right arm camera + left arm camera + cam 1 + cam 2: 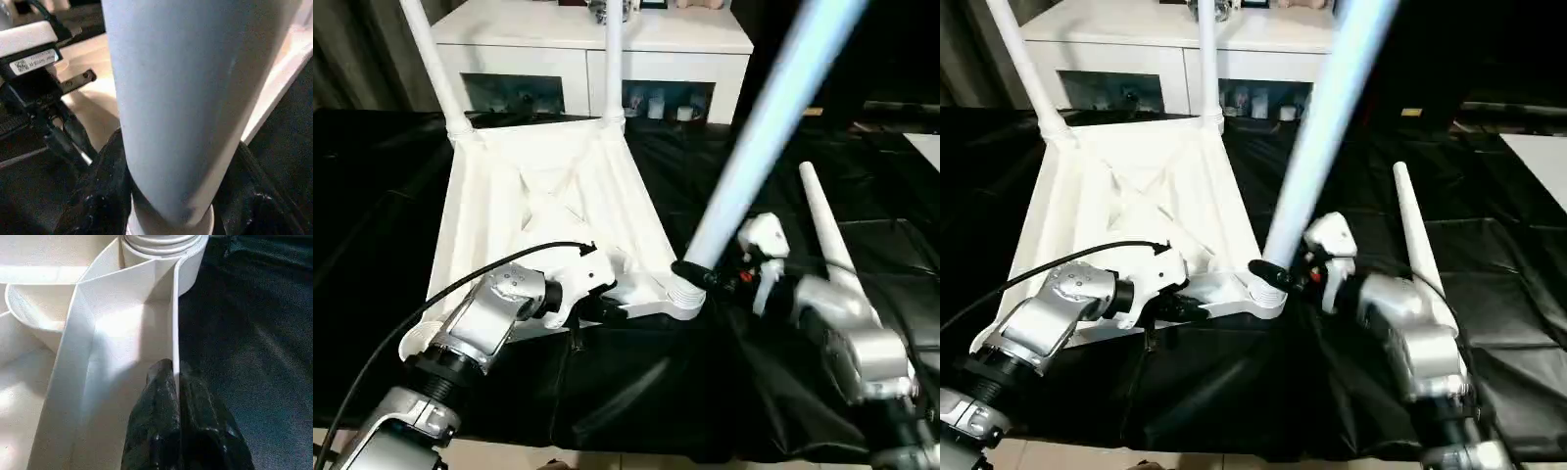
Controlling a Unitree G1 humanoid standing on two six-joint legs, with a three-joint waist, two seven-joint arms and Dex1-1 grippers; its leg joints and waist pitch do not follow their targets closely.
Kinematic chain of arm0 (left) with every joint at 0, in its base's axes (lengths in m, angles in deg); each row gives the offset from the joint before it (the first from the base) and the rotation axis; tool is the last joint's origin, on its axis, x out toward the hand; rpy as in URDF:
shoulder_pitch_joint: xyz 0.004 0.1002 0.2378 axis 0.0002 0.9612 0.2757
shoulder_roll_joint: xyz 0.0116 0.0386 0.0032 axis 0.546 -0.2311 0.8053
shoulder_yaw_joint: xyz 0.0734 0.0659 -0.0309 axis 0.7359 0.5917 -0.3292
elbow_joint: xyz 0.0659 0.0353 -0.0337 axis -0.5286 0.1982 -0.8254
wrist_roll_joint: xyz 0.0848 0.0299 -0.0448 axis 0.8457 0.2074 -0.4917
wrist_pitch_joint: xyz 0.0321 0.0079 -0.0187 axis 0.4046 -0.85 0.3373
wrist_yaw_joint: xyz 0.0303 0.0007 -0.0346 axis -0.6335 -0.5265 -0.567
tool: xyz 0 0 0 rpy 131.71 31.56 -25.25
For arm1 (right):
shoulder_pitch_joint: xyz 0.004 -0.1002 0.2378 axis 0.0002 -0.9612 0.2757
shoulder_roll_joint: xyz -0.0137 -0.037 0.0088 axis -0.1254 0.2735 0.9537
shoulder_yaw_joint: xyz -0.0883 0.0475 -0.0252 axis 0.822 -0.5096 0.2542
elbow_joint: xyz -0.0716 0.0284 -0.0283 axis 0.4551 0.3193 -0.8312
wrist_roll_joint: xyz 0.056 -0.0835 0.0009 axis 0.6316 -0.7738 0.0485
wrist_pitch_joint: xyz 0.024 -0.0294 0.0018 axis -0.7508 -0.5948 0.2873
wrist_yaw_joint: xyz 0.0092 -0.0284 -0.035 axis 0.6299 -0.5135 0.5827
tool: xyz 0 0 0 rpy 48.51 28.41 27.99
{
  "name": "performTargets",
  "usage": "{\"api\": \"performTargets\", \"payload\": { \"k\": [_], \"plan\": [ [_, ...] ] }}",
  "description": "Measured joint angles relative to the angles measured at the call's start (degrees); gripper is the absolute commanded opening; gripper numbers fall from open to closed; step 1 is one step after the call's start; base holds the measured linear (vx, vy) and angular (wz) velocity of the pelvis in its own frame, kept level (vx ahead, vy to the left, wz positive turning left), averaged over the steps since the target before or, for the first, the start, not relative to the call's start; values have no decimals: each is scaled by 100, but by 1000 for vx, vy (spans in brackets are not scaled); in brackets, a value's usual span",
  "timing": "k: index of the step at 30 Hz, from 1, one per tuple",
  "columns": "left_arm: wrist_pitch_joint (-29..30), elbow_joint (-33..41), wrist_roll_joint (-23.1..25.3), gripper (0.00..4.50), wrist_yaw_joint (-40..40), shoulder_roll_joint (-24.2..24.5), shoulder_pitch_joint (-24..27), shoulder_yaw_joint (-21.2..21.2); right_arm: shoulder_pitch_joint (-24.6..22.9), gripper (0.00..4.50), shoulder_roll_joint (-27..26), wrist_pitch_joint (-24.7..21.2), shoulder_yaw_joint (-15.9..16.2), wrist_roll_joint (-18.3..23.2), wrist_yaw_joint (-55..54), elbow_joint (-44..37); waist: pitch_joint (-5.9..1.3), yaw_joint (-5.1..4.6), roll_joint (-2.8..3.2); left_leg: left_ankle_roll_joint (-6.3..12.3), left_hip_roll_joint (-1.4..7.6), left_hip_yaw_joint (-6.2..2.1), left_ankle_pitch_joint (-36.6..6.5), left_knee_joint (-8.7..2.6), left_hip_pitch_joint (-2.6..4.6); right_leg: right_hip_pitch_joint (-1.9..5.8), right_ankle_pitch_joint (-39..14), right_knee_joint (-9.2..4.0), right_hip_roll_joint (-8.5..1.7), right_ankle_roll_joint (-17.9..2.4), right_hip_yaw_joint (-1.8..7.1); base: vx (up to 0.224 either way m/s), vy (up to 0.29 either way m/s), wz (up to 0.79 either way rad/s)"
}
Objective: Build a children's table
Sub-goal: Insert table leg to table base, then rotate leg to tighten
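Note:
The white tabletop (538,196) lies upside down on the black cloth, ribbed underside up. Two white legs (435,69) (613,59) stand upright in its far corner sockets. A third leg (754,137) leans up from the near right corner socket (685,299), and my right gripper (700,274) is shut around its base; its black fingers (98,196) flank the leg (186,98) in the right wrist view. My left gripper (607,308) is shut on the tabletop's near rim, pinching the thin wall (174,333) close to that socket. A fourth leg (827,230) lies loose on the cloth at the right.
A white cabinet (597,39) with glass-fronted compartments stands just behind the tabletop. Black cloth (372,245) covers the work surface, and its front edge runs along the floor (607,460) near me. A white panel corner (925,147) shows at the far right.

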Motion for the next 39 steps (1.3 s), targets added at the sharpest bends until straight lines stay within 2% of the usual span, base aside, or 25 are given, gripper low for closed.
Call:
{"api": "performTargets", "payload": {
  "k": [3,11,14,16,19,22,26,30,36,39],
  "plan": [
    [0,0,4,0,-1,25,0,14,104,184,15,-45,52,-4,64,113,-12,-3,-36,0,0,0,0,-5,4,0,0,0,0,1,0,0,0,0],
    [3,-47,2,0,28,68,0,12,150,184,-91,13,102,-85,-55,222,-31,-16,-79,-3,0,0,-1,-19,21,0,0,0,0,1,0,0,0,0],
    [88,-202,4,0,354,32,-14,-96,392,184,-509,144,74,-227,-718,633,-36,-98,-99,-8,0,-4,-2,-33,74,-3,-5,-1,-6,9,-1,0,0,0],
    [316,-289,52,0,755,-162,-72,-200,593,184,-796,213,47,-351,-1370,967,-30,-152,-105,-14,-4,-20,-3,-33,87,-8,-8,-4,-14,13,-8,-39,13,-21],
    [678,-248,130,0,1247,-445,-114,-269,859,184,-1073,235,-30,-451,-2062,1322,-34,-172,-98,-15,-6,-41,-4,-68,92,-10,-8,-80,-14,14,-18,-21,16,-14],
    [1246,-61,240,0,1844,-874,-113,-365,1212,184,-1426,266,-180,-549,-2924,1820,-37,-233,-98,-15,-12,-41,-4,-73,93,-17,-3,-130,-18,5,-10,0,0,0],
    [1799,51,318,0,2584,-1423,-163,-470,1658,184,-1768,410,-383,-645,-3787,2491,-55,-293,-140,-11,-41,-33,-6,-80,95,-16,91,-171,-42,-81,-2,0,0,0],
    [1928,-387,428,0,3264,-2049,-503,-517,2108,184,-1967,610,-675,-671,-4680,3159,-50,-289,-190,-5,-66,-12,-9,-99,75,-52,159,-171,-88,-41,-7,0,0,0],
    [1928,-489,437,0,3522,-2197,-579,-556,2311,184,-2053,758,-738,-685,-5006,3466,-59,-212,-200,-7,-54,-7,-6,-121,59,-84,167,-167,-84,-11,-19,0,0,0],
    [1941,-488,437,0,3534,-2167,-576,-593,2439,184,-2106,916,-744,-706,-5004,3736,-58,-229,-201,-8,-54,-3,-7,-121,63,-87,167,-167,-85,-11,-16,0,0,0]
  ]
}}
